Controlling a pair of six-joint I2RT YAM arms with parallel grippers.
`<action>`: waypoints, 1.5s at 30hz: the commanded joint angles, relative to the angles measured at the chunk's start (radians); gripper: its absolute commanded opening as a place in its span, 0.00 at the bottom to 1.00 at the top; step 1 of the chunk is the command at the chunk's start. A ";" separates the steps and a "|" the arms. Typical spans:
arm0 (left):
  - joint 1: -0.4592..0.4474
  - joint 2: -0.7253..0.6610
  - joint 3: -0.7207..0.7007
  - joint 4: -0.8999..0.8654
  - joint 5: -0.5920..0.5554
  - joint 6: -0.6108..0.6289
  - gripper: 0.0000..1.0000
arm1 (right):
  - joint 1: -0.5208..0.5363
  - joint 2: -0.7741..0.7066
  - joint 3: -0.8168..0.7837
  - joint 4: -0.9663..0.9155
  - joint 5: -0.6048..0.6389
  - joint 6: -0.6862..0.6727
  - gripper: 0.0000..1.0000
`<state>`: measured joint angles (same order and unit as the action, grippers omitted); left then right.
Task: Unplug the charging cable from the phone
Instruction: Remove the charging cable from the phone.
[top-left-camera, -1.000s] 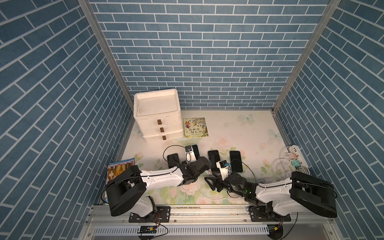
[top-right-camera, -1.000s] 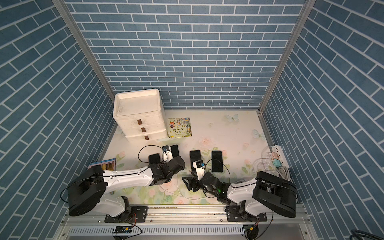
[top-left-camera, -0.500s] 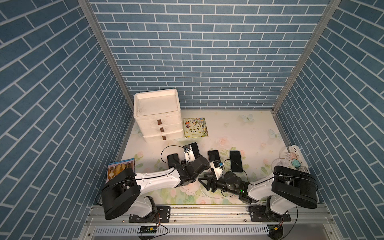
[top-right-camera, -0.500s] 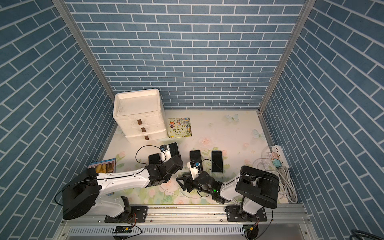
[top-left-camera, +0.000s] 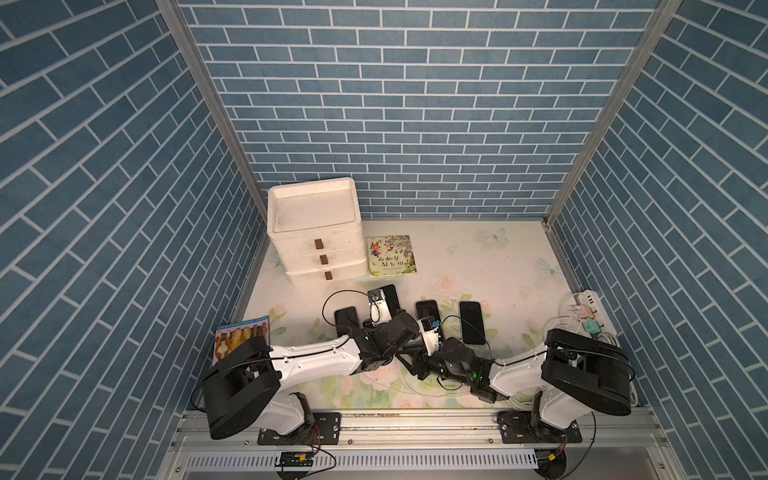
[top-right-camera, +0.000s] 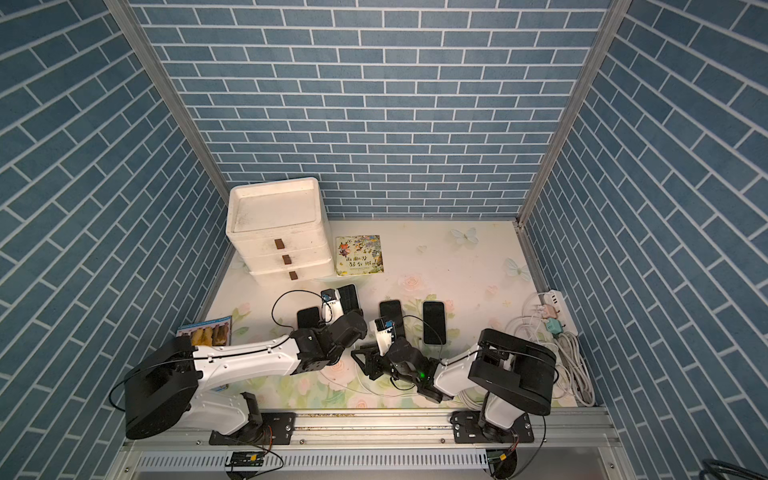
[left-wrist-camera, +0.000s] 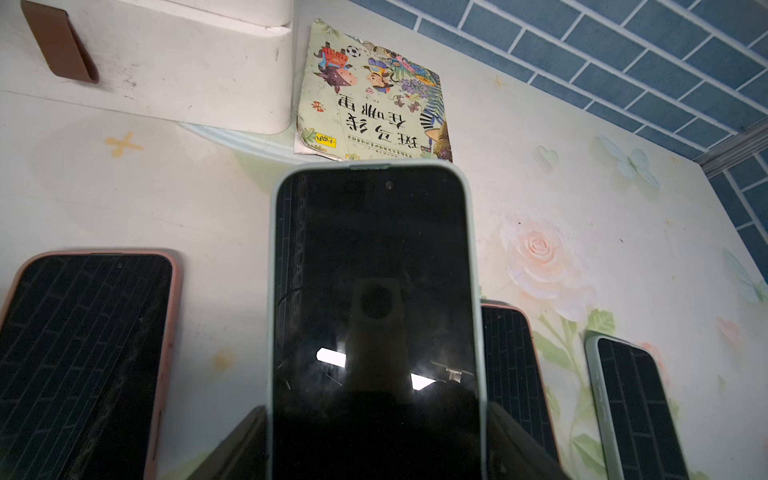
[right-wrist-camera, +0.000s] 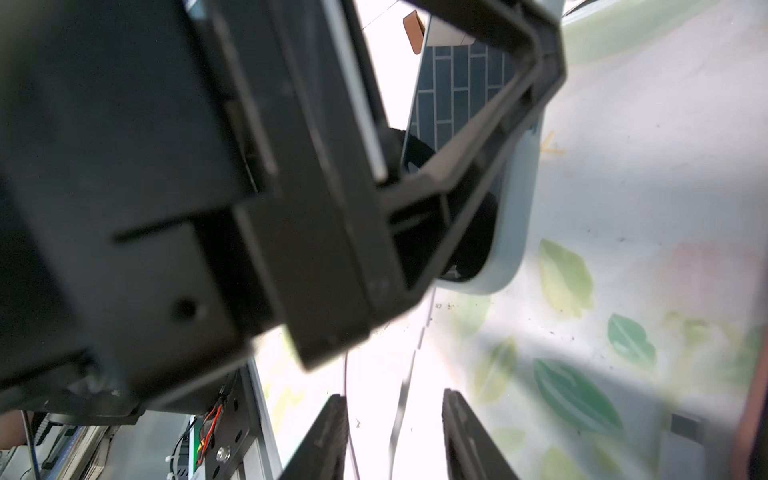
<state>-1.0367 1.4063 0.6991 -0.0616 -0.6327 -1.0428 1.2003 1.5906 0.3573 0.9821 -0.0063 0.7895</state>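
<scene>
The pale tabletop printed with roses and butterflies (top-left-camera: 478, 266) carries a white three-drawer chest (top-left-camera: 313, 232), and a square cartoon-covered picture book (top-left-camera: 391, 255) lies just beside the chest. In front of the chest are a pink-cased smartphone (top-left-camera: 345, 320), a pale-green-cased smartphone (left-wrist-camera: 374, 291), a dark smartphone (top-left-camera: 427, 309) and a white-cased smartphone (top-left-camera: 471, 322), with a bear-covered book (top-left-camera: 241, 338) at the table's edge. A white power strip (top-right-camera: 552, 301) and coiled white cords (top-right-camera: 575, 365) lie well apart from the chest.

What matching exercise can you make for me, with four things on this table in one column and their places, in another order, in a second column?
Things
1. drawer box
2. picture book
3. power strip
4. phone nearest the picture book

Places
A. at the right edge of the table
B. inside the left gripper
C. in the back left corner
D. flat beside the drawer box

Pairs: 1-C, 2-D, 3-A, 4-B
</scene>
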 joint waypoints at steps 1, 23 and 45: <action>-0.009 -0.010 0.033 0.015 -0.039 0.011 0.00 | -0.007 0.016 0.031 -0.036 -0.014 0.002 0.41; -0.017 -0.015 0.027 0.023 -0.056 0.013 0.00 | -0.010 0.019 0.038 -0.072 -0.008 -0.003 0.08; -0.051 -0.060 0.037 0.023 -0.178 -0.003 0.00 | -0.001 0.000 0.033 -0.090 -0.061 -0.063 0.02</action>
<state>-1.0832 1.3830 0.7025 -0.0708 -0.7258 -1.0367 1.1927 1.6005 0.3862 0.9272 -0.0288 0.7757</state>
